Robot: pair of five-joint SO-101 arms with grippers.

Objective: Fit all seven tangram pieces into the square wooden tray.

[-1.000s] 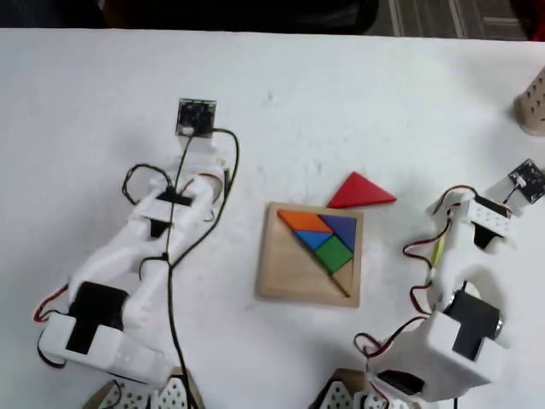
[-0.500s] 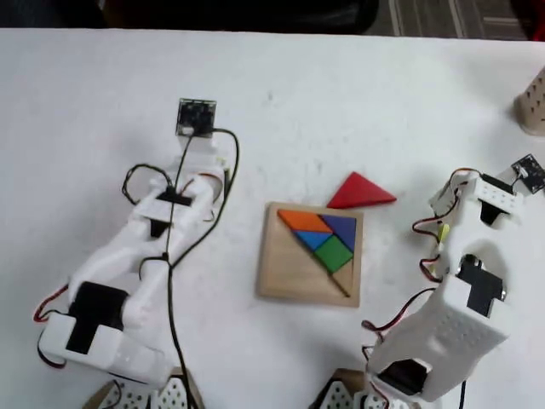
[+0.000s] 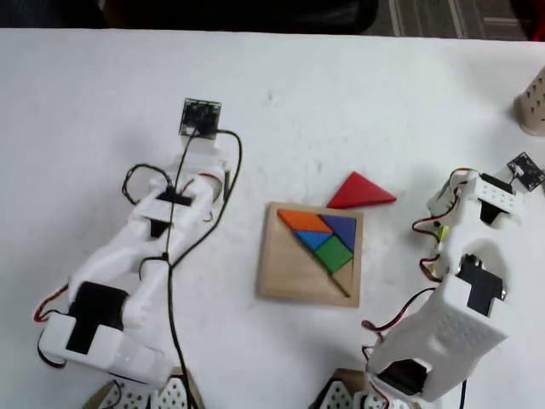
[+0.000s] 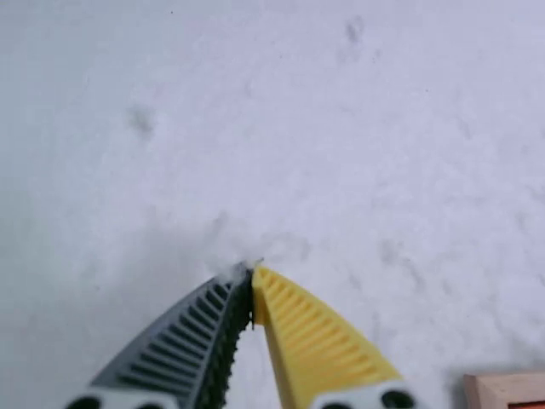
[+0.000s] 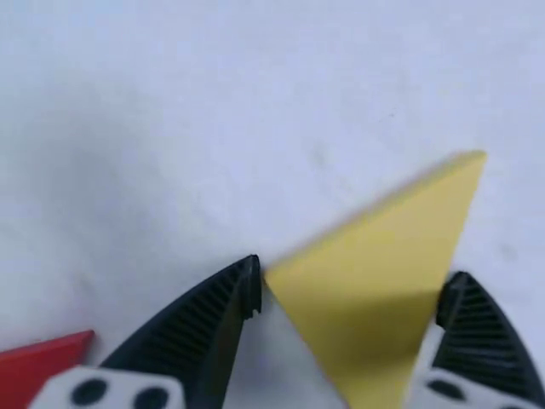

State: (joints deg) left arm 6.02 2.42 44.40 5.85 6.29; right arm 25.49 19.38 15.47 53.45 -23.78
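The right gripper (image 5: pixel 353 285) is clamped across a flat yellow triangle piece (image 5: pixel 383 281), held over the white table (image 3: pixel 341 102), well right of the square wooden tray (image 3: pixel 289 273). The piece looks light, stiff and smooth-edged. It is likely to pivot, so a hold across its broad middle suits it. A red triangle (image 3: pixel 361 191) lies just beside the tray's far corner. The left gripper (image 4: pixel 251 277) is closed on nothing, its tips down on the matte, faintly mottled tabletop.

Left hand (image 4: pixel 253 276) pinched closed; right hand (image 5: pixel 353 281) clamps a yellow triangle (image 5: pixel 383 247).
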